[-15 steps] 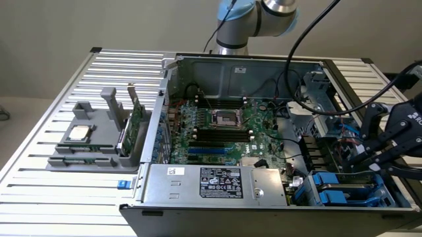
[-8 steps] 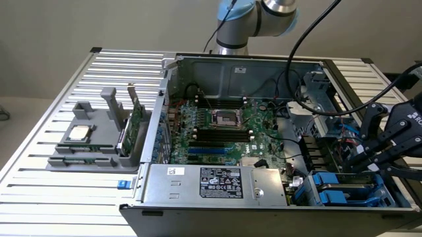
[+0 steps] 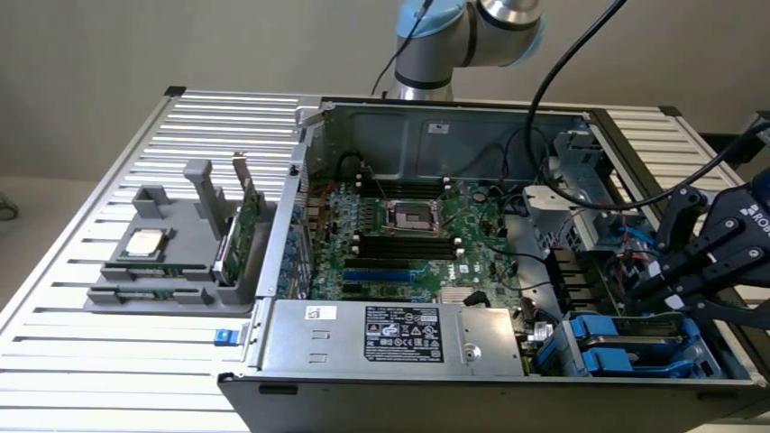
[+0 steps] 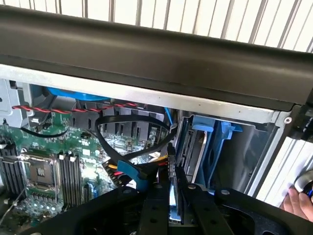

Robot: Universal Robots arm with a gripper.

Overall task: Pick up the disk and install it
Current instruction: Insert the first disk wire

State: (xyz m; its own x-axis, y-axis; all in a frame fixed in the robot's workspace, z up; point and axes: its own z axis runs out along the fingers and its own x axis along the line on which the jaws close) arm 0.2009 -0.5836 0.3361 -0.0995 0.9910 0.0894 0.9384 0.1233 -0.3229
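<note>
My gripper (image 3: pixel 651 293) hangs over the drive bay at the open computer case's (image 3: pixel 361 383) front corner, on the exterior view's right. In the wrist view its black fingers (image 4: pixel 156 208) are shut on a thin upright silver-and-blue edge, the disk (image 4: pixel 173 198) seen edge-on. The disk points toward the bay, where a blue plastic carrier frame (image 4: pixel 212 147) stands in its slot. In the exterior view blue carriers (image 3: pixel 608 347) sit in the bay just below the fingers, and the fingers hide most of the held disk.
Black and coloured cables (image 4: pixel 122 161) loop beside the bay over the motherboard (image 3: pixel 409 244). The power supply (image 3: pixel 403 334) fills the case's front. A grey fixture (image 3: pixel 157 271) on the slatted table holds a processor chip (image 3: pixel 144 242) and a green card (image 3: pixel 241 230). A person's hand (image 4: pixel 298 200) is beyond the case wall.
</note>
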